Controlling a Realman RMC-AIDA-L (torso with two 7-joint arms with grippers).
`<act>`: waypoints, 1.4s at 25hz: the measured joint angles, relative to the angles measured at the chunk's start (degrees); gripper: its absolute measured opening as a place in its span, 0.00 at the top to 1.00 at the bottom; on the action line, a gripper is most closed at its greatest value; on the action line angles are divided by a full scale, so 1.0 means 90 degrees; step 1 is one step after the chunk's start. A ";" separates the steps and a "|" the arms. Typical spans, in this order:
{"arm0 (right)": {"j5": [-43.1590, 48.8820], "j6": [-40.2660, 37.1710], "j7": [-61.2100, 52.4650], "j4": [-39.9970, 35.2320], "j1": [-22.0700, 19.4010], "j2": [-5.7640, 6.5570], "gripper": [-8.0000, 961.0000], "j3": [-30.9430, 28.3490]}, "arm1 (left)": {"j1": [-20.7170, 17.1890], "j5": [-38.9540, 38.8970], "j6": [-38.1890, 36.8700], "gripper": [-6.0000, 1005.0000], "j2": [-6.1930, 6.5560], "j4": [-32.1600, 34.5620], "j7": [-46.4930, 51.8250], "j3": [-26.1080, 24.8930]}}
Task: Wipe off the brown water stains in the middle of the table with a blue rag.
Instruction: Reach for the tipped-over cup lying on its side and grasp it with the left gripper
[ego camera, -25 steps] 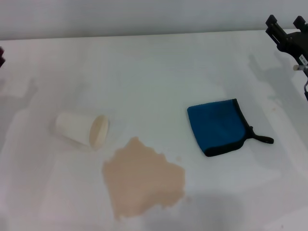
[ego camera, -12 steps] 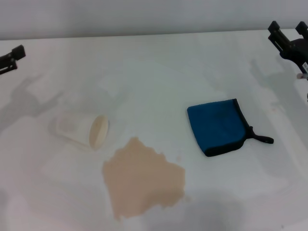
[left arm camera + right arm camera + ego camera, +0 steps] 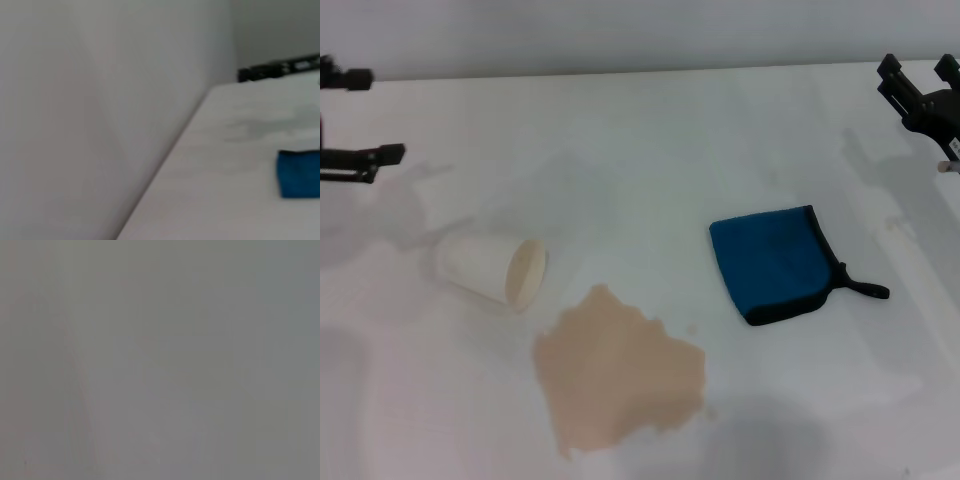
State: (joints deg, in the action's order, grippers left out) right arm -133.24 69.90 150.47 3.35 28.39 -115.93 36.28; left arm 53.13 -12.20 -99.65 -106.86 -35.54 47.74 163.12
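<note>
The blue rag lies flat on the white table, right of centre, with its black loop tab pointing right. It also shows in the left wrist view. The brown water stains form one tan puddle near the front middle, apart from the rag. My left gripper is at the far left edge above the table, open and empty. My right gripper is at the far right back, open and empty, well behind the rag. The right wrist view shows only plain grey.
A white cup with a beige inside lies on its side just left of and behind the puddle, its mouth towards the puddle. A grey wall runs along the table's back edge.
My left gripper has come into view from the left edge and now shows both fingers spread. The right gripper has barely moved. Rag, cup and puddle are unchanged.
</note>
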 joint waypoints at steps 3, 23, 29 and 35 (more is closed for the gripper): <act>0.0000 -0.0006 0.0010 -0.0005 0.0005 0.0000 0.09 0.0000 | 0.0313 0.0442 -0.0017 0.12 -0.0023 -0.0072 -0.0100 -0.0001; -0.0048 -0.0337 -0.0004 -0.0047 0.0061 -0.0009 0.09 -0.0051 | 0.1925 0.3421 0.0005 0.12 -0.0927 -0.1388 -0.1119 0.0010; -0.0023 -0.0375 -0.0004 -0.0050 0.0073 0.0000 0.09 -0.0048 | 0.2116 0.3704 0.0280 0.12 -0.1198 -0.1352 -0.1305 0.0011; -0.0010 -0.0375 -0.0004 -0.0050 0.0040 0.0005 0.09 -0.0020 | 0.2254 0.4241 0.0842 0.12 -0.1306 -0.0954 -0.1304 0.0004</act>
State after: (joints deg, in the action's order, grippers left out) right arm -133.33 66.52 150.44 2.90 28.75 -115.89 36.09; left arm 73.41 25.97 -92.07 -118.62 -44.12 36.01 163.16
